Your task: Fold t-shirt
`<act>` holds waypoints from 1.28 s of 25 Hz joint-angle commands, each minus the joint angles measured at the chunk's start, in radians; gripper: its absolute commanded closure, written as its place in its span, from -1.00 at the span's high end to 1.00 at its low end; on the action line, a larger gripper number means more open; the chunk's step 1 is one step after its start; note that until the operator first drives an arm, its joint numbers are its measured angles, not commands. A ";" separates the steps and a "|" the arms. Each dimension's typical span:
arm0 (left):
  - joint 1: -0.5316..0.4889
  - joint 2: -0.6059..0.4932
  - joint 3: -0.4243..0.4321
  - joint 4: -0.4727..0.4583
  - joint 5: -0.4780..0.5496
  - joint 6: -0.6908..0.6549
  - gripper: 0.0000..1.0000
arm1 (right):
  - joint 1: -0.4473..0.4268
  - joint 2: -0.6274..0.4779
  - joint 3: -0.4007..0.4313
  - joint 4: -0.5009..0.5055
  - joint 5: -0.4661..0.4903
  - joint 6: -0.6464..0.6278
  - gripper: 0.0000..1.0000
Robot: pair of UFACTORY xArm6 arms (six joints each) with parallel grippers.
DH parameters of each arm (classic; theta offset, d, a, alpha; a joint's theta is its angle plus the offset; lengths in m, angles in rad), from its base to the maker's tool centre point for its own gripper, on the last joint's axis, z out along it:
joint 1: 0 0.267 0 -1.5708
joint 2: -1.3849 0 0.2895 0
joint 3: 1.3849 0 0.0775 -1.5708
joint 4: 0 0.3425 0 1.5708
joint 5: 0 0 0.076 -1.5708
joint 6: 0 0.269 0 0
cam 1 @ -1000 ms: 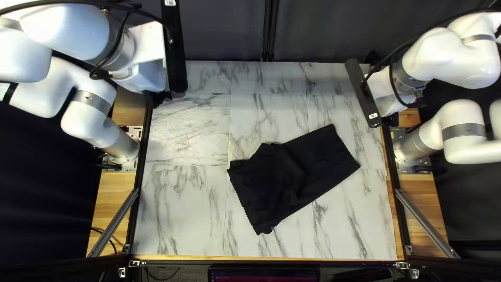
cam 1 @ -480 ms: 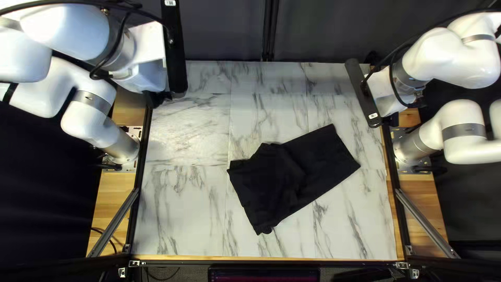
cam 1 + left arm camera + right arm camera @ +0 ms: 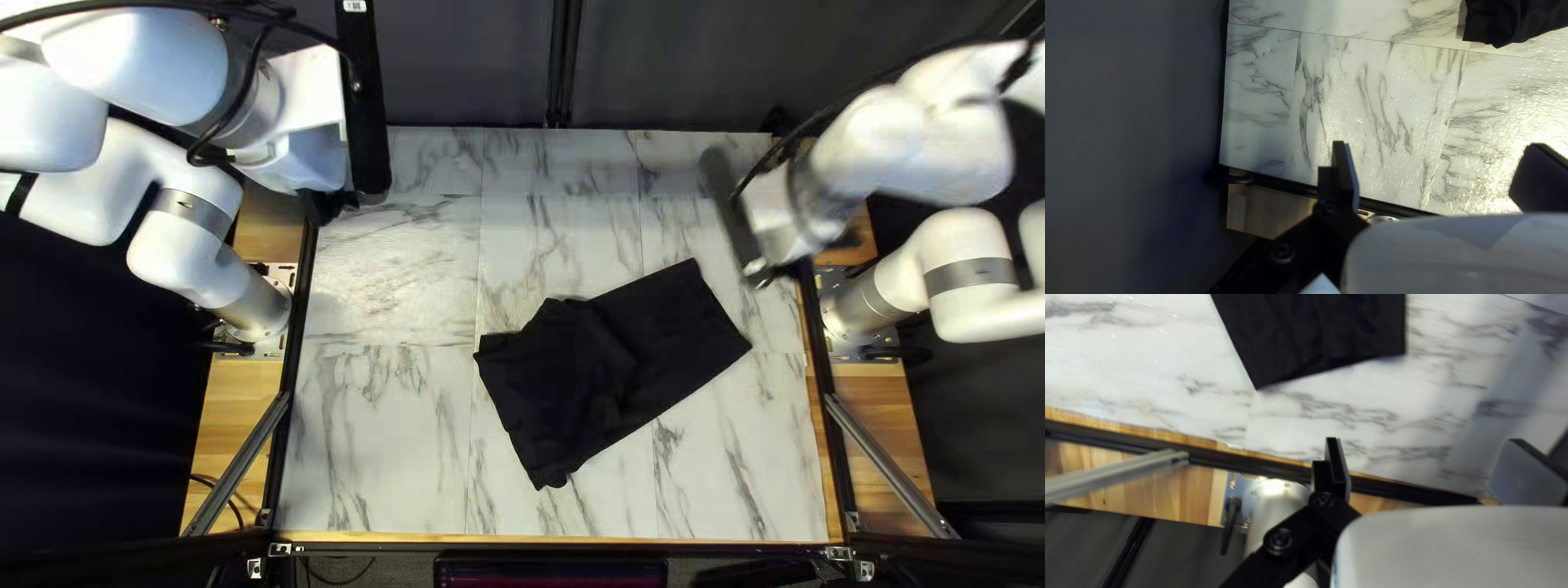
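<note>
Long black cloth shirt: I'd pinch its 2 o'clock end, fold slowly
Left pincer: spread wide
Right pincer: spread wide

A crumpled black cloth t-shirt lies on the white, grey-veined, marble-patterned tabletop. 2 white jointed robot arms, the left arm and the right arm, stand at opposite edges.

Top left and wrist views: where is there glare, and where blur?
Top left view: raised right arm blurred, left arm crisp; left wrist view: glare washing out part of the tabletop; right wrist view: bright highlight on a silvery arm base.
</note>
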 commanded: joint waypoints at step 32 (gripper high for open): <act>0.000 0.000 0.000 0.000 0.000 0.000 1.00 | 0.114 0.003 0.425 -0.155 -0.510 0.154 1.00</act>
